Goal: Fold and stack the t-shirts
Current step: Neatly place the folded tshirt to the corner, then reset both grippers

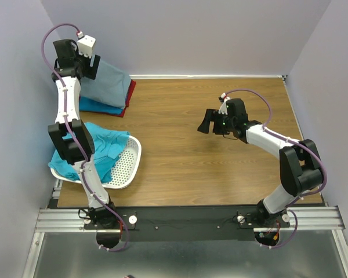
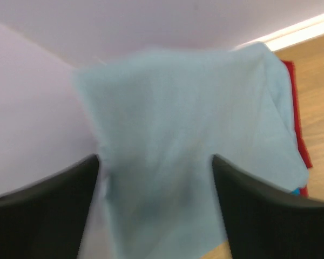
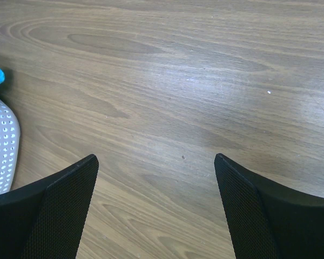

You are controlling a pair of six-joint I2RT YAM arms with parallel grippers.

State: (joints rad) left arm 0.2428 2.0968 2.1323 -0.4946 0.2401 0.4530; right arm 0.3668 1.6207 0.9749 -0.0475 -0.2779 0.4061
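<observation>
Shirt count: four, three stacked and one in the basket.
Left gripper (image 2: 154, 162): far left corner, over the stack; jaws spread wide, grey-blue cloth between the fingers, not pinched.
Stack, far left: grey-blue shirt (image 1: 111, 78) on top, bright blue shirt (image 1: 95, 105) beneath, red shirt (image 1: 129, 95) at the bottom.
Turquoise shirt (image 1: 101, 147): one, crumpled in the basket, near left.
Basket (image 1: 130, 162): one, white, perforated.
Right gripper (image 3: 156, 162): right of centre, above the bare table (image 1: 220, 168); jaws wide apart, holding nothing.
</observation>
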